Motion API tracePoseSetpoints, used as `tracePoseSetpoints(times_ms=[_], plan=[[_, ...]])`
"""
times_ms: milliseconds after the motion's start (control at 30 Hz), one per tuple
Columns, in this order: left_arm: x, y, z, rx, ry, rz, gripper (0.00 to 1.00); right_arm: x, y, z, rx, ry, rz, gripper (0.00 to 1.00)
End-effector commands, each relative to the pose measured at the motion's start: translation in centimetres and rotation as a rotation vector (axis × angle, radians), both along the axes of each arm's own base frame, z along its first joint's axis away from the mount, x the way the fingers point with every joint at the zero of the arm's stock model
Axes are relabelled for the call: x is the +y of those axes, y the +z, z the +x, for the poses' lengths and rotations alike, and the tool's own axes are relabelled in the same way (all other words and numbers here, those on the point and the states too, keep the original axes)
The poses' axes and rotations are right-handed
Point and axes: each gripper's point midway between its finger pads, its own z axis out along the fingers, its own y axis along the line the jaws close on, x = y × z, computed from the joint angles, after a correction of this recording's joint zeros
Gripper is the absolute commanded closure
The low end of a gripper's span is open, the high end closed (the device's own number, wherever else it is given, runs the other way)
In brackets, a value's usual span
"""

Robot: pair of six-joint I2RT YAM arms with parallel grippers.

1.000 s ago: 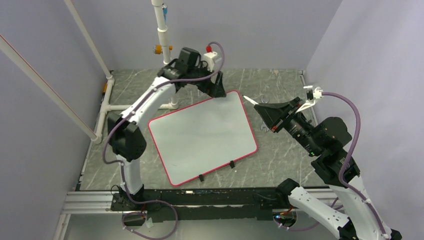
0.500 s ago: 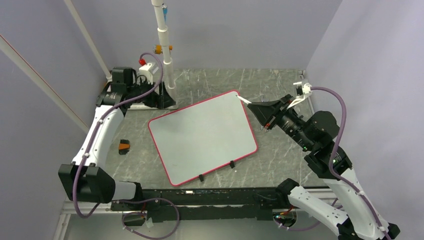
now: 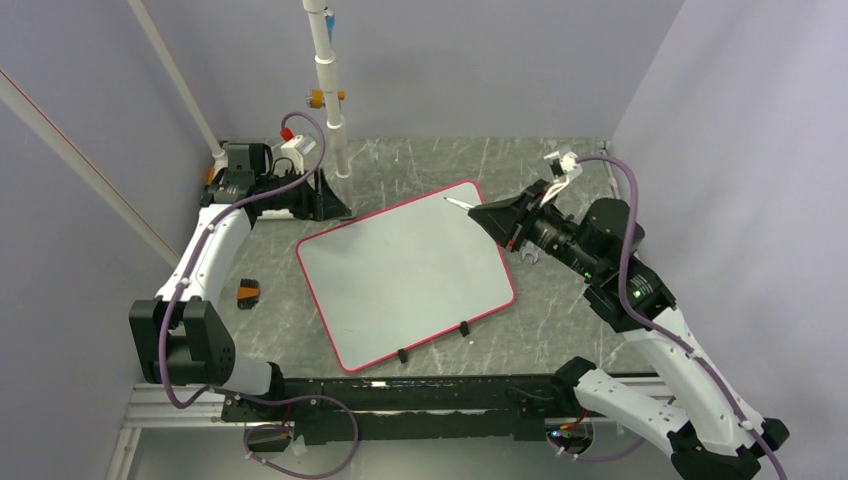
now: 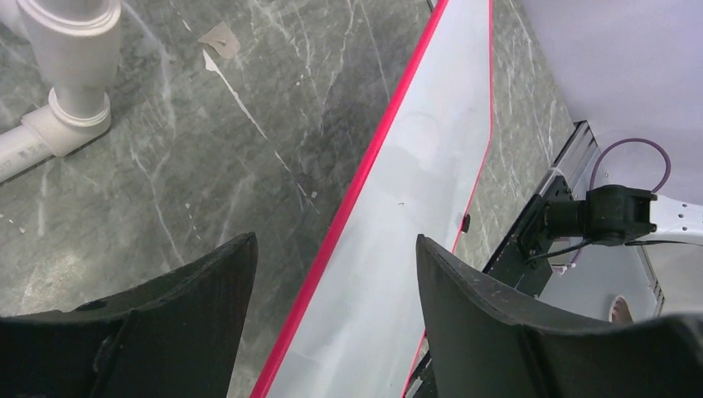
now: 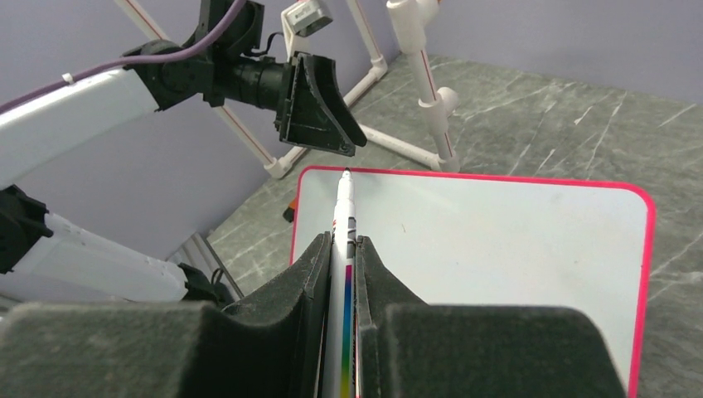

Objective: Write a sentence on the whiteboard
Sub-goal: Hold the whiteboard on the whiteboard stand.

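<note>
Top view: the whiteboard [image 3: 405, 275] lies blank at the tabletop's middle, with the right tool [image 3: 480, 213] clamped on a marker [image 3: 458, 204] over its far corner. Left wrist: the left tool [image 4: 336, 246] gapes empty toward the far-left corner. Right wrist: the nib seems off the surface; lower it gently with light pressure, leaving room for the words

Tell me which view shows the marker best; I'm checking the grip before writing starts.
Right wrist: the marker sits clamped between the right gripper's fingers, tip pointing over the whiteboard. Top external shows only its white front end poking out. Left wrist doesn't show it.
</note>
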Motion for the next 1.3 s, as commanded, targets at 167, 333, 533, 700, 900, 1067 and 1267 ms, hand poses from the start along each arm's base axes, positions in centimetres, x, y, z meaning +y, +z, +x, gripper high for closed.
tracePoseSetpoints(times_ms=[167, 333, 533, 700, 900, 1067, 1267], plan=[[-0.4, -0.2, 0.1, -0.057, -0.086, -0.01, 0.32, 3.3, -0.8, 0.9, -0.077, 0.145, -0.019, 1.0], [-0.4, -1.1, 0.3, -0.03, -0.094, -0.011, 0.35, 4.4, -2.5, 1.4, -0.073, 0.192, -0.048, 1.0], [-0.5, -2.3, 0.4, 0.013, -0.106, -0.01, 0.38, 4.7, -3.9, 1.8, -0.072, 0.2, -0.076, 1.0], [-1.0, -2.5, -0.1, 0.036, -0.141, -0.043, 0.41, 5.3, -4.9, 2.3, -0.061, 0.223, -0.098, 1.0], [-2.0, -1.6, -1.3, 0.015, -0.192, -0.083, 0.42, 5.6, -5.3, 2.4, -0.052, 0.229, -0.104, 1.0], [-2.4, -1.7, -1.7, 0.029, -0.21, -0.087, 0.45, 5.5, -5.4, 2.4, -0.047, 0.226, -0.111, 1.0], [-3.3, -2.4, -2.3, 0.066, -0.243, -0.094, 0.49, 5.4, -5.4, 2.3, -0.039, 0.229, -0.11, 1.0]])
